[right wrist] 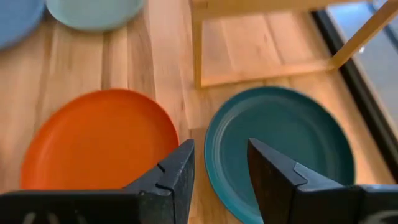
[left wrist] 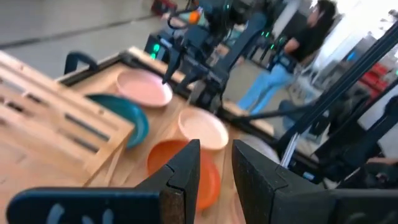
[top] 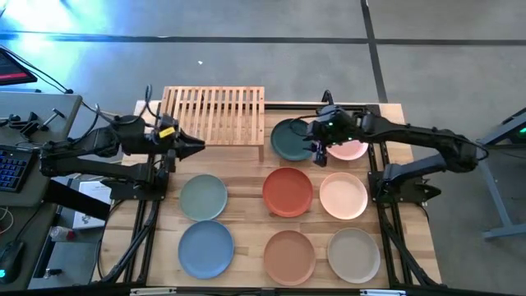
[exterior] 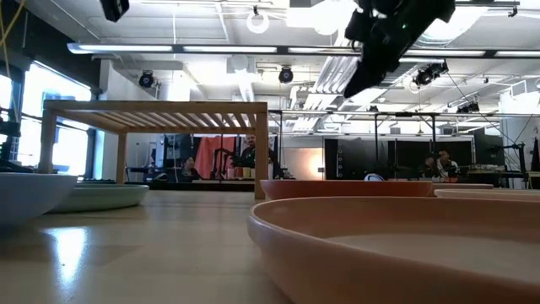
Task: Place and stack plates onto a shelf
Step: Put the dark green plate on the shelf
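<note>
along the near edge of the table, three plates in a row: blue plate (top: 205,249), tan-orange plate (top: 289,256), beige plate (top: 354,255), none touching. in the low view the tan-orange rim fills the foreground.

middle row next: sage green plate (top: 203,197), terracotta red plate (top: 288,191), peach plate (top: 343,196). red and peach sit just beside each other; sage green lies well apart to the left.

far row: dark teal plate (top: 291,140) flat on the tabletop, its left rim just beside the right end of the shelf (top: 215,115). pink plate (top: 348,150) lies just right of the teal, partly hidden under the right arm.

right gripper (top: 318,151) hangs above the table over the near right rim of the teal plate, close to the gap between teal and pink. wrist view shows its fingers (right wrist: 174,177) spread apart, nothing between them, teal plate and red plate below.

left gripper (top: 197,147) is by the near left corner of the shelf, above bare tabletop, pointing right. fingers (left wrist: 183,177) stand apart with a narrow gap, holding nothing.

shelf at the far left-centre of the table, slatted top bare, no plate on it. all eight plates are on the tabletop.

beyond the table, people (exterior: 246,154) in the room, seated, small and distant.
</note>
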